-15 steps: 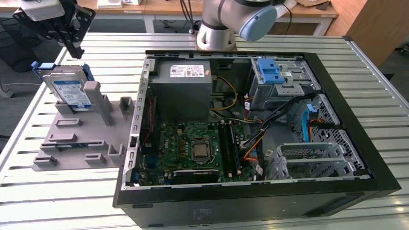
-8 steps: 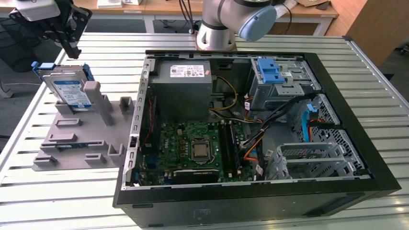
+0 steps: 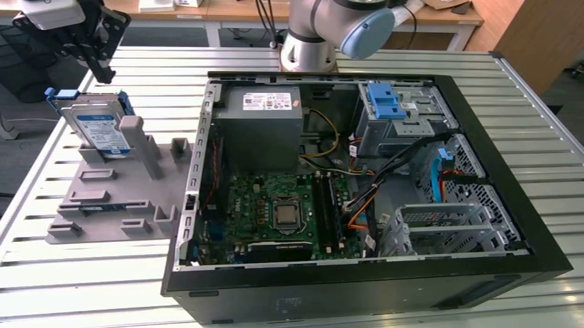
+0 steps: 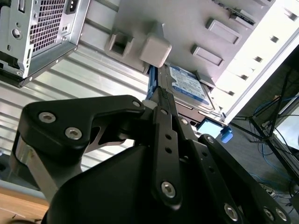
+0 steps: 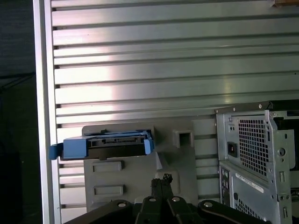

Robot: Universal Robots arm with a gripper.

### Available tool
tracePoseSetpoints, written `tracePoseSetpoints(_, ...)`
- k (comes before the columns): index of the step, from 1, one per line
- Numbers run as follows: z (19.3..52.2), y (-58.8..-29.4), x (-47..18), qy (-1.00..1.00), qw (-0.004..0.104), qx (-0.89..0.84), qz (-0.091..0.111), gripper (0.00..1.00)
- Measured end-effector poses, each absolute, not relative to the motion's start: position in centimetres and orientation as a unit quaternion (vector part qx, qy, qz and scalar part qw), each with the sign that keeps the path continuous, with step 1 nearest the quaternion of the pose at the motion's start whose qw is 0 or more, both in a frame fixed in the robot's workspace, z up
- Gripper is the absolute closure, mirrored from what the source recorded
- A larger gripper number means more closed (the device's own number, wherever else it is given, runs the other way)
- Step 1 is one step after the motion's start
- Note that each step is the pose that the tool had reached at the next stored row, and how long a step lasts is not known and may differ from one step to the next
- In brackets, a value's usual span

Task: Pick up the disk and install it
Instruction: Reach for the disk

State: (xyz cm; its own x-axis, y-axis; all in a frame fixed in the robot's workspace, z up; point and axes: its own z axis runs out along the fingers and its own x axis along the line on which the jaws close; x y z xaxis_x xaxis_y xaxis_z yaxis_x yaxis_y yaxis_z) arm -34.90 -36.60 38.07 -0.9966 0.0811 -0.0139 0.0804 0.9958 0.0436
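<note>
Barely started: the silver hard drive in its blue plastic frame [image 3: 98,126] sits in the grey plastic rack [image 3: 109,198] by the slatted metal surface's [image 3: 91,287] edge. My hand [image 5: 161,182] hovers above it, pinched closed and empty.

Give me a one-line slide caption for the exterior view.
End effector hovers near the disk standing in its grey fixture, beside the open computer case.
</note>
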Motion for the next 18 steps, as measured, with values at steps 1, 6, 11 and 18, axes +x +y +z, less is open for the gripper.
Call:
tracePoseSetpoints(1,38.1,-36.5,-35.1,0.999,0.008,0.04,0.021,0.89)
tracePoseSetpoints(6,38.0,-36.2,-36.9,0.999,0.008,0.04,0.021,0.89)
tracePoseSetpoints(11,37.9,-35.6,-38.8,0.999,0.008,0.04,0.021,0.89)
tracePoseSetpoints(18,37.8,-35.0,-41.0,0.999,0.008,0.04,0.021,0.89)
